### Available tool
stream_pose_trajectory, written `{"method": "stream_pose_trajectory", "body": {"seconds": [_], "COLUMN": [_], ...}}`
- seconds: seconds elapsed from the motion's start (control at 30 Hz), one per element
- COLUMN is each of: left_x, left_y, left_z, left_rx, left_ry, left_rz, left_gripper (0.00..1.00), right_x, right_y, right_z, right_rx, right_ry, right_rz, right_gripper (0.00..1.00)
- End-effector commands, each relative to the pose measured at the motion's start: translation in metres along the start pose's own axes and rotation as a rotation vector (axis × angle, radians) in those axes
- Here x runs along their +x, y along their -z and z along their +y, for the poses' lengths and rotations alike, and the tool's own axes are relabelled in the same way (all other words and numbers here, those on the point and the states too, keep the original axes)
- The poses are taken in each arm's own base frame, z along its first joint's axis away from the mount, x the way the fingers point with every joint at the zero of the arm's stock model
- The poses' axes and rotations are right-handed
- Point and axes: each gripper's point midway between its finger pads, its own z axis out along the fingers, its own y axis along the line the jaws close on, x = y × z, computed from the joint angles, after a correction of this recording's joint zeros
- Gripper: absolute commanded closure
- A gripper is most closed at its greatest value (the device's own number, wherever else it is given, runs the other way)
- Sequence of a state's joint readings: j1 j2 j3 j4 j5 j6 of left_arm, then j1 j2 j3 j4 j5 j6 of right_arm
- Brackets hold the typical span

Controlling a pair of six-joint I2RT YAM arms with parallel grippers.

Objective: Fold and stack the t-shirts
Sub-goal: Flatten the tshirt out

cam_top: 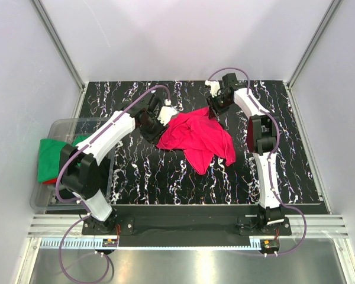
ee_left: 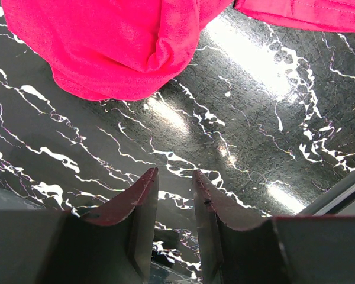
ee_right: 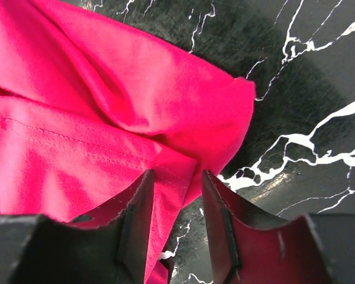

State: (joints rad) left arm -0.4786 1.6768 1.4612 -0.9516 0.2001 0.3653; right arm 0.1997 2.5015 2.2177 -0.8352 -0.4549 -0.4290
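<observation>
**Crimson t-shirt (cam_top: 195, 137) lies crumpled, neither tool gripping**

Left tool (ee_left: 173, 174) hangs released over bare worktop (cam_top: 165, 171), just short of the shirt's rounded fold. Right tool (ee_right: 176, 174) stands parted astride a stitched hem at the shirt's far corner, with nothing visibly pinched. To flatten it well, each tool should probably take a single layer at opposite edges and draw apart. A green t-shirt (cam_top: 50, 157) sits in the clear bin (cam_top: 59, 127).

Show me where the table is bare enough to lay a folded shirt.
Bare: the strip of table between the crimson t-shirt and the near edge, and the far-left corner. Crowded: the middle, where the left pincer and right pincer flank that shirt.
</observation>
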Motion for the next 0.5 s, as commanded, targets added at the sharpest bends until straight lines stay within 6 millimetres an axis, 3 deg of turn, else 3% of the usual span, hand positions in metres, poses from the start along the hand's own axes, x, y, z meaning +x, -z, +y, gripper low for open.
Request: {"method": "stream_pose_trajectory", "body": {"seconds": [0.0, 0.07, 0.17, 0.2, 0.4, 0.47], "left_x": [-0.007, -0.007, -0.007, -0.007, -0.01, -0.011], "left_y": [0.009, 0.008, 0.007, 0.006, 0.005, 0.005], "left_z": [0.005, 0.004, 0.004, 0.004, 0.005, 0.005], "left_rx": [-0.027, -0.023, -0.02, -0.02, -0.016, -0.016], "left_ry": [0.002, 0.003, 0.004, 0.006, 0.005, 0.005], "left_rz": [-0.027, -0.024, -0.02, -0.02, -0.023, -0.026], "left_gripper": [0.66, 0.66, 0.66, 0.66, 0.66, 0.67], "right_x": [-0.021, -0.02, -0.02, -0.019, -0.018, -0.023], "right_y": [0.002, 0.001, 0.001, 0.0, 0.003, 0.011], "right_z": [-0.003, -0.003, 0.0, 0.002, 0.004, 0.006], "right_rx": [0.024, 0.021, 0.008, 0.004, 0.004, 0.01], "right_ry": [0.022, 0.018, 0.018, 0.016, 0.015, 0.022], "right_rz": [-0.049, -0.049, -0.048, -0.047, -0.043, -0.054], "right_gripper": [0.54, 0.56, 0.67, 0.76, 1.0, 1.0]}}
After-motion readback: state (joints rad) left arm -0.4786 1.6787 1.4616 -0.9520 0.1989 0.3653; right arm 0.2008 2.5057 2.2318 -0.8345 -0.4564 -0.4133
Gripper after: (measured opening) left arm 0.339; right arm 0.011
